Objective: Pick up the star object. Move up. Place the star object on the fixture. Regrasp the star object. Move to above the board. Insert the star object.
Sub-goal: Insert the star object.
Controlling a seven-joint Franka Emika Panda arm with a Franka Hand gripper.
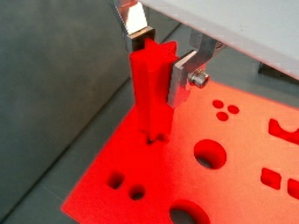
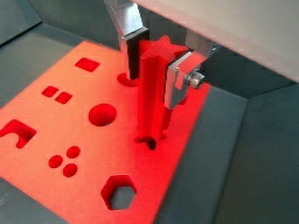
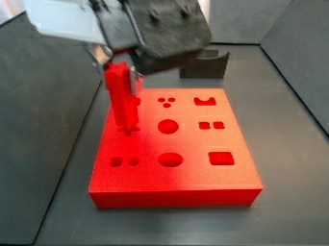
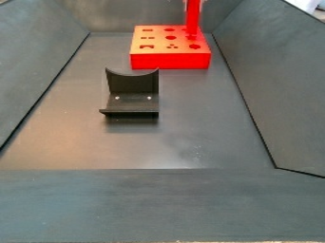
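The star object (image 1: 149, 87) (image 2: 152, 98) is a tall red peg standing upright, its five-pointed end facing the wrist cameras. My gripper (image 1: 162, 59) (image 2: 156, 66) is shut on its upper part, one silver finger on each side. The peg's lower end meets the board (image 1: 239, 153) (image 2: 52, 118) at the star-shaped hole, with dark slivers of the hole showing around its foot. In a side view the gripper (image 3: 118, 65) holds the star object (image 3: 122, 96) over the board's (image 3: 193, 173) far left part. The fixture (image 3: 206, 65) (image 4: 129, 95) stands apart from the board on the dark floor.
Other recesses in the board lie beside the peg: circles, squares, a hexagon (image 2: 119, 193). Dark sloped walls (image 4: 38, 85) enclose the floor. In a side view the board (image 4: 172, 47) sits at the far end, with the star object (image 4: 193, 17) rising from it.
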